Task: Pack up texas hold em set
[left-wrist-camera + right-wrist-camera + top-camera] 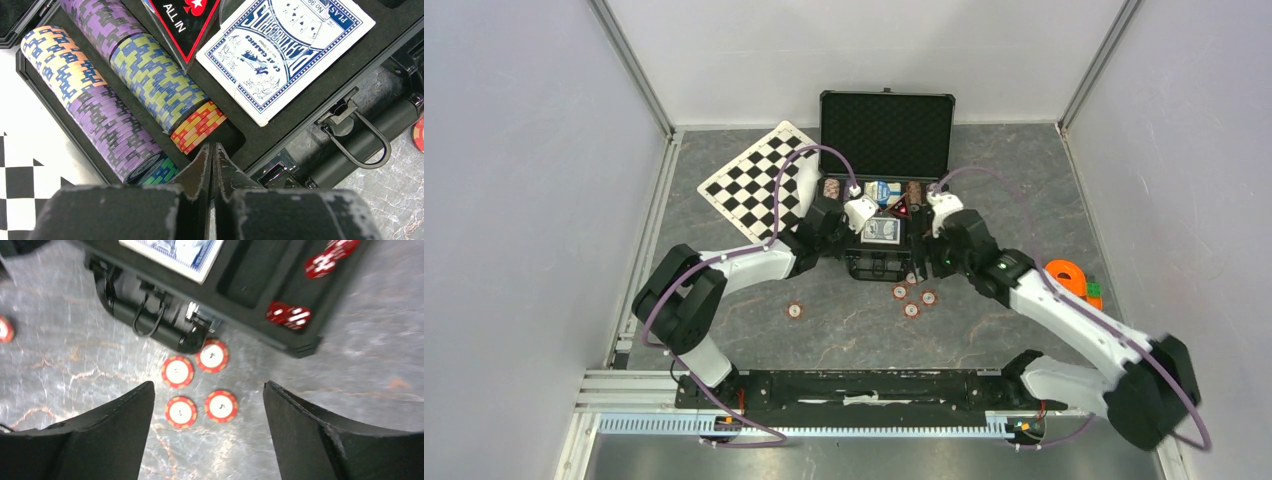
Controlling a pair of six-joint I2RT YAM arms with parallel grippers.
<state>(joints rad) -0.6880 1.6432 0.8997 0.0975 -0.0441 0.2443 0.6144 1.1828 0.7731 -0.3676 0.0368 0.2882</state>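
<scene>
Grey marbled table, and the case lies open at twelve o'clock, chip rows and deck bedded in. Four loose chips sit on the table at its six o'clock edge, one stray chip out at eight. Our right gripper hangs over the four, fingers wide apart, empty. We'd judge: drop straight on one chip, pinch across its rim, don't shove its neighbours. Left gripper, fingers pressed together on nothing, hovers over the rows.

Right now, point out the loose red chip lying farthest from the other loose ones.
The lone chip, by itself on the table well left of the rest. The other four sit bunched together just in front of the case.
</scene>
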